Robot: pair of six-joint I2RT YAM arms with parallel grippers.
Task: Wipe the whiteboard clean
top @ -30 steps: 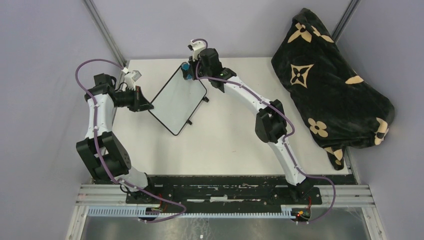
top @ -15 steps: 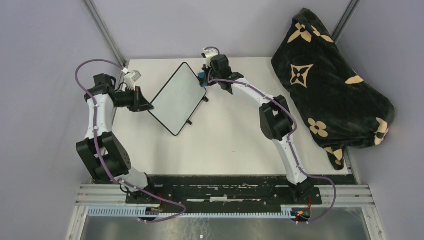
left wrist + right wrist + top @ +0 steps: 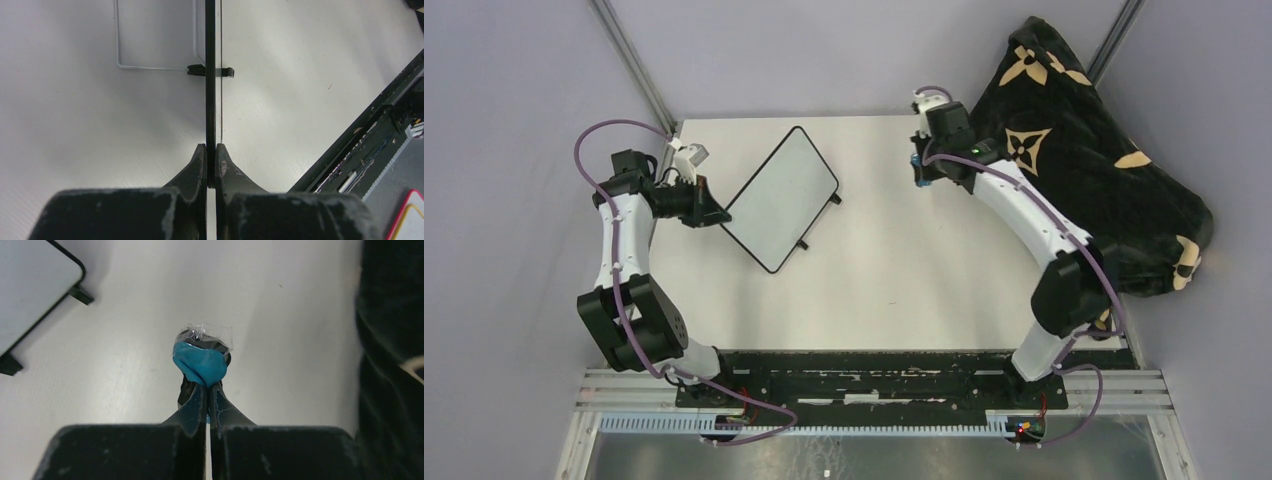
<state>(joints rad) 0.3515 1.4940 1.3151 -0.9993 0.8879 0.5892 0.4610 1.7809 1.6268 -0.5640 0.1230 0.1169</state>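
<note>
- Left gripper [image 3: 720, 212]: jaws nearly closed, clamped on the thin black frame of the whiteboard [image 3: 782, 198], at its left edge.
- The whiteboard sits left of centre toward the far side of the table [image 3: 874, 270], angled diagonally. The visible face looks blank, with no red writing I can make out, so the erase looks done or close to it.
- Risk: the wrist view shows the board edge-on with only a narrow pinch on the frame. If the left jaws let go abruptly or twist, the board could tip or skid on its small feet.
- Right gripper [image 3: 916, 172]: well apart from the board, just right of the centre of the table. Jaws almost shut on the blue eraser [image 3: 200, 364], held by its end, with some clear film on it.
- Risk: the tip-only grip could let the eraser slip or rotate on any contact.
- Risk: the right arm sits just beside the black patterned blanket [image 3: 1084, 170], where its cable or wrist could snag the fabric.
- Containers: none in view.
</note>
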